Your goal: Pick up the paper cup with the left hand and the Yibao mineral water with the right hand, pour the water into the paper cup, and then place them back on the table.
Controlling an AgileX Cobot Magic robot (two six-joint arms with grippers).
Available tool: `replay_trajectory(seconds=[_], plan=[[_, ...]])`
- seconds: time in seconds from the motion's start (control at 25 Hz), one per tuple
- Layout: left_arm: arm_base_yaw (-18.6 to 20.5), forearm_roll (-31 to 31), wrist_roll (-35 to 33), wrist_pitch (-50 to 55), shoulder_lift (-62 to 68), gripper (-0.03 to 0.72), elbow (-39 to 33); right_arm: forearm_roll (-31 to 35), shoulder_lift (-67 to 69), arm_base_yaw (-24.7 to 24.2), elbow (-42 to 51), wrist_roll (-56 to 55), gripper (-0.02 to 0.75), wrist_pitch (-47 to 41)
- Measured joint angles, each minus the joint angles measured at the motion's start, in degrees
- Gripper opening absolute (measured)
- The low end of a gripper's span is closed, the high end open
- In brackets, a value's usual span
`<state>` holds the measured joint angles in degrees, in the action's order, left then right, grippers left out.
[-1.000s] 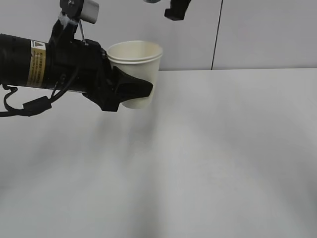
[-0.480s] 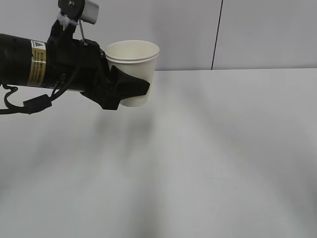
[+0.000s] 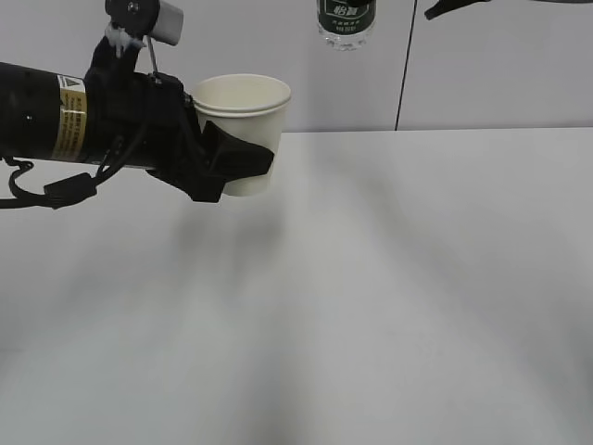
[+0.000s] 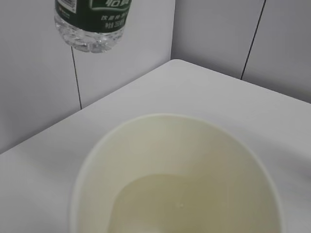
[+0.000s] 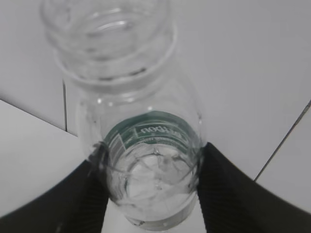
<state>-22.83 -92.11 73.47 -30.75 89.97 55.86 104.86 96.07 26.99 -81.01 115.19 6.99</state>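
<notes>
Left of the exterior frame: left hand (image 3: 243, 165) clenched around the paper cup (image 3: 243, 130), black fingers (image 3: 239, 159) wrapped across the lower half of the wall, rim left free, cup upright and lifted clear of the table (image 3: 417, 278). Judged light, thin-walled and easy to crush; best gripped low on the taper as here, gently, and kept level, since a shallow pool of water showed at the bottom in the left wrist view (image 4: 160, 204). Probably a touch heavier than when dry, but soft enough to fold under a hard squeeze.

Upper middle of the exterior frame: base of the bottle (image 3: 346, 23) hanging high, cut off by the top edge, above and a little to the right of the cup, well apart from it. Seen again at the upper left of the left wrist view (image 4: 92, 24), green label and clear ribbed base, beyond the cup's rim rather than directly over it.

Right wrist view: right hand (image 5: 150, 194) grasping the bottle (image 5: 146, 160), one dark finger (image 5: 228, 194) pressed on each side of the body near the label band, open neck nearer the lens. Looked nearly empty, so likely very light; thin clear plastic, smooth and somewhat slippery, liable to dent. Hold across the labelled midsection judged sound.

Upper right of the exterior frame: only a dark sliver of the right arm (image 3: 463, 7) visible.
</notes>
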Motion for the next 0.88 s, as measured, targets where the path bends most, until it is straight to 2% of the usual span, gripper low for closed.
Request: replay_trajectory(seconds=[0.88], plan=[[0.0, 0.69, 0.0, 4.2, 0.0, 0.367, 0.0, 0.0, 0.0, 0.0, 7.9, -3.63, 0.424, 0.98]])
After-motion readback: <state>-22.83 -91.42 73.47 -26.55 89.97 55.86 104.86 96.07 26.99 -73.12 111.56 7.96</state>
